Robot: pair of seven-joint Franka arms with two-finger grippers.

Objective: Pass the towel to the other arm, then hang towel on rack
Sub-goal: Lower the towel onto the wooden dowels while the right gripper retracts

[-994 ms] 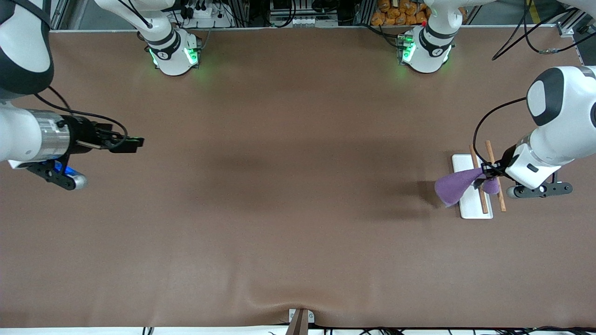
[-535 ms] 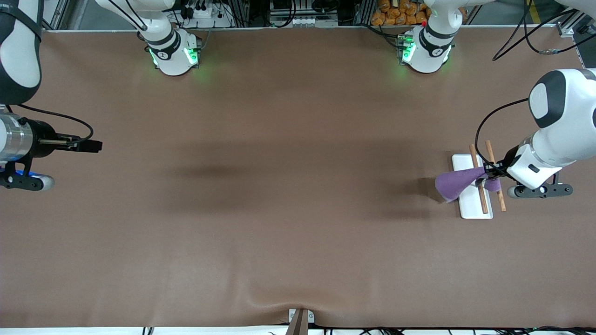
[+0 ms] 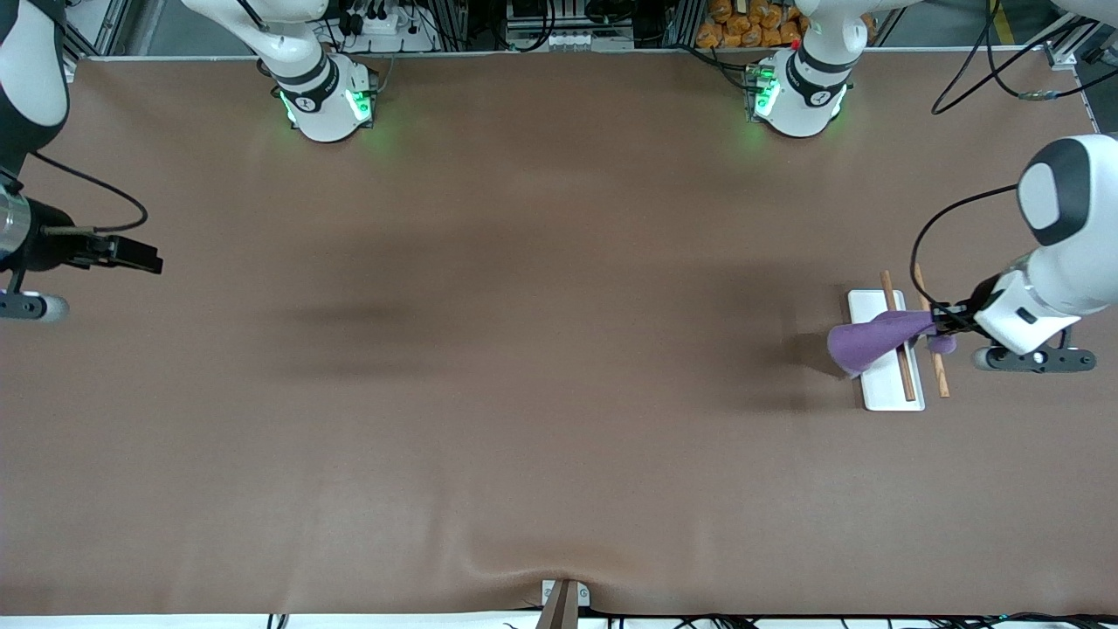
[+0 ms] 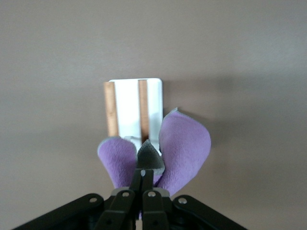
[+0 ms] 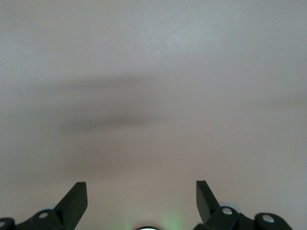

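Observation:
The purple towel (image 3: pixel 873 341) hangs pinched at a fold in my left gripper (image 3: pixel 942 329), which is shut on it over the rack (image 3: pixel 882 389). The rack has a white base and two brown wooden rods (image 3: pixel 900 354). The towel's bulk droops over the edge of the white base on the right arm's side; a small lobe shows beside the rod nearest the left arm. In the left wrist view the shut gripper (image 4: pixel 146 173) holds the towel (image 4: pixel 184 143) over the rack (image 4: pixel 127 108). My right gripper (image 3: pixel 140 256) is open and empty, high over the right arm's end of the table; its fingers (image 5: pixel 76 199) show over bare table.
The brown table (image 3: pixel 524 349) holds only the rack. The two arm bases (image 3: pixel 327 100) stand along its edge farthest from the front camera. A small clamp (image 3: pixel 563 598) sits at the table's nearest edge.
My right arm has drawn back toward its end of the table. My left gripper with the towel has shifted slightly toward the left arm's end, over the rack.

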